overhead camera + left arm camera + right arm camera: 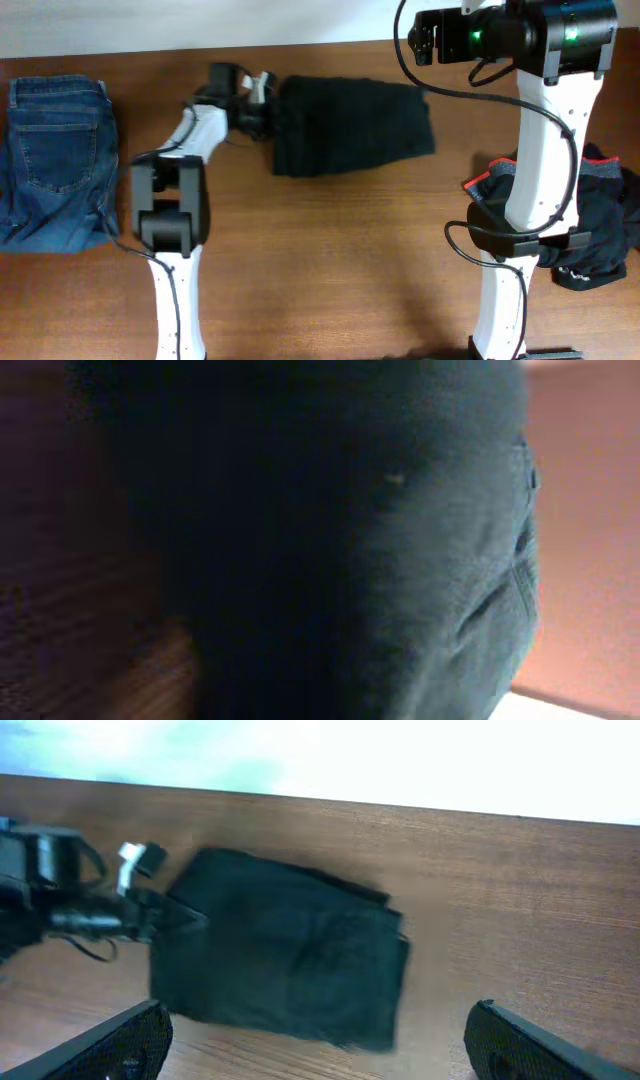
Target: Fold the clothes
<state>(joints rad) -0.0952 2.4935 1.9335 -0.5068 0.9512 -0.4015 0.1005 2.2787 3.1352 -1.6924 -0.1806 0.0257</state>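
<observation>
Fabric edge first: my left gripper (265, 110) is clenched on the nearest edge of the folded black trousers (350, 125). Soft matte cloth fills its wrist view, creased near one rim. The trousers stretch away from those fingers as a rough rectangle. My right gripper (318, 1020) hangs released, fingers (120, 1040) wide, trousers ahead of them, apart. Bare wooden table (330, 260) lies open around. A crumpled black garment (605, 215), grey waistband red-edged, lies behind the right fingers. Folded denim jeans (55, 165) sit well behind the left fingers.
</observation>
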